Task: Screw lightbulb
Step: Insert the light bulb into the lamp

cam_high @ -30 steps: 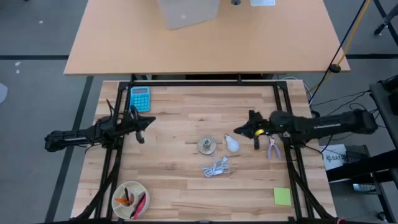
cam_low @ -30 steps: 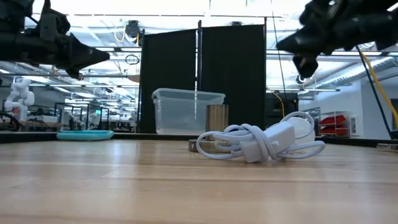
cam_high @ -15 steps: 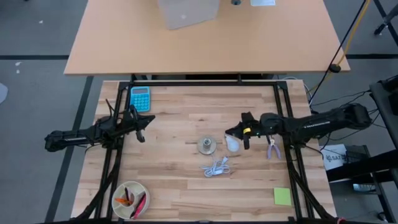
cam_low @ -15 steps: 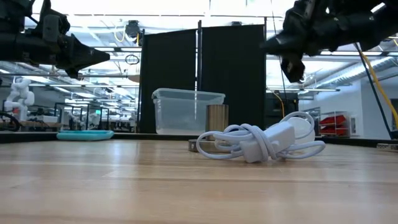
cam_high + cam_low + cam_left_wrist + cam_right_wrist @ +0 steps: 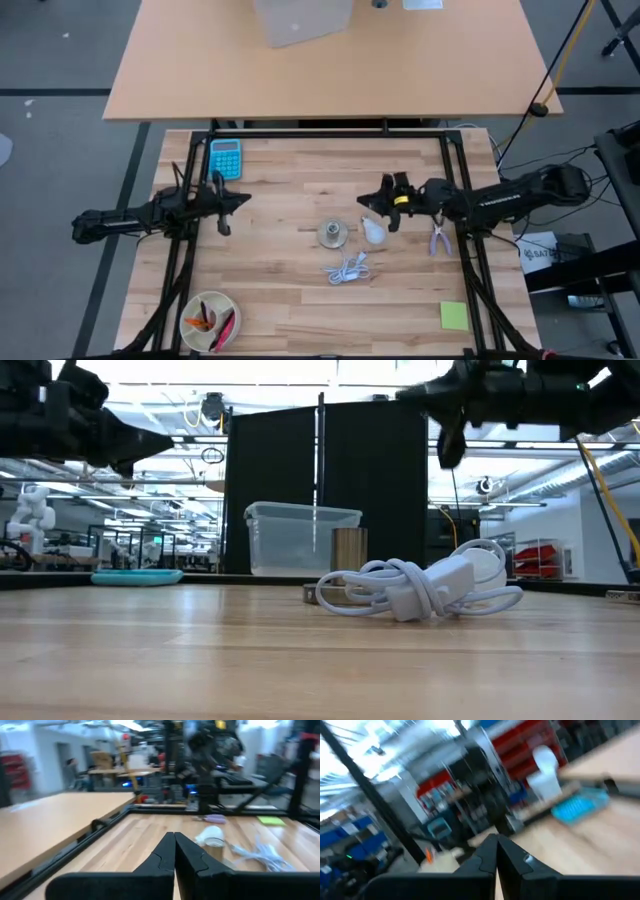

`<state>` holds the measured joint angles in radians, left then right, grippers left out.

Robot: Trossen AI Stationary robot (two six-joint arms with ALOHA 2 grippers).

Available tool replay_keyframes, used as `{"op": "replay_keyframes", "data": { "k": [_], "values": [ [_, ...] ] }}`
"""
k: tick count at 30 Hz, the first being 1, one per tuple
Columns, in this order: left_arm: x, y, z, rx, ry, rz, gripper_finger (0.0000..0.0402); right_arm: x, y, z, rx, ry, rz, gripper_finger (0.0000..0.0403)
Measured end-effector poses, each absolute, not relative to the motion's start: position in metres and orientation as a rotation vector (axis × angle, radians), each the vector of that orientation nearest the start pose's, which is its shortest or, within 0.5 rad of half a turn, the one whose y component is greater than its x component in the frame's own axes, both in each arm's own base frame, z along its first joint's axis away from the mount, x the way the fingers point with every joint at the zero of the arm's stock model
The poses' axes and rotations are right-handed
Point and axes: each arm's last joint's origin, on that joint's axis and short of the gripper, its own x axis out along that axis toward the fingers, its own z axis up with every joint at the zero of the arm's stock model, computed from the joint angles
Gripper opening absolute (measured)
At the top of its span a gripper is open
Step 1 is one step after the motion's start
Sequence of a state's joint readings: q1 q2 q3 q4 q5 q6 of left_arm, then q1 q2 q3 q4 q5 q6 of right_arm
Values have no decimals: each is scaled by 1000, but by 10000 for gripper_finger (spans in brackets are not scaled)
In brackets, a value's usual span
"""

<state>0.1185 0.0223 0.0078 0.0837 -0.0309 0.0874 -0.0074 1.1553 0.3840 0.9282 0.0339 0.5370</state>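
The white lightbulb (image 5: 373, 231) lies on its side on the wooden table, right of the round grey socket disc (image 5: 333, 234). In the left wrist view the lightbulb (image 5: 212, 834) shows beyond the fingers. A white coiled cable (image 5: 348, 268) lies nearer the table's front and hides most of the lightbulb (image 5: 489, 563) in the low view. My right gripper (image 5: 364, 206) is shut and empty, pointing toward the table's left, raised just beyond the bulb's far side. My left gripper (image 5: 242, 199) is shut and empty, held level at the table's left, pointing at the socket.
A blue calculator (image 5: 225, 158) lies at the far left. A bowl of pens (image 5: 210, 320) stands at the near left. Pliers (image 5: 437, 237) and a green note (image 5: 454, 316) lie at the right. Black frame rails (image 5: 330, 132) run along the table's edges.
My right gripper has moved toward the table's left and risen, tipping its fingers upward, from beside the lightbulb to above its far side; it stays shut. My left gripper has rolled a little in place. The lightbulb, socket and cable have not moved.
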Motion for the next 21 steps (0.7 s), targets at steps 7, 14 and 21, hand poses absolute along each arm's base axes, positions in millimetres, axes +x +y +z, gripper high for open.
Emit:
{"op": "replay_keyframes", "data": {
  "k": [7, 14, 21],
  "values": [
    [98, 9, 172, 200, -65, 42, 0, 265, 15, 257, 318, 95, -173, 1],
    [98, 9, 172, 212, -63, 42, 0, 308, 68, 308, -55, 410, -549, 0],
    [98, 10, 172, 252, -62, 58, 0, 315, 101, 305, -59, 519, -796, 0]
  ]
}}
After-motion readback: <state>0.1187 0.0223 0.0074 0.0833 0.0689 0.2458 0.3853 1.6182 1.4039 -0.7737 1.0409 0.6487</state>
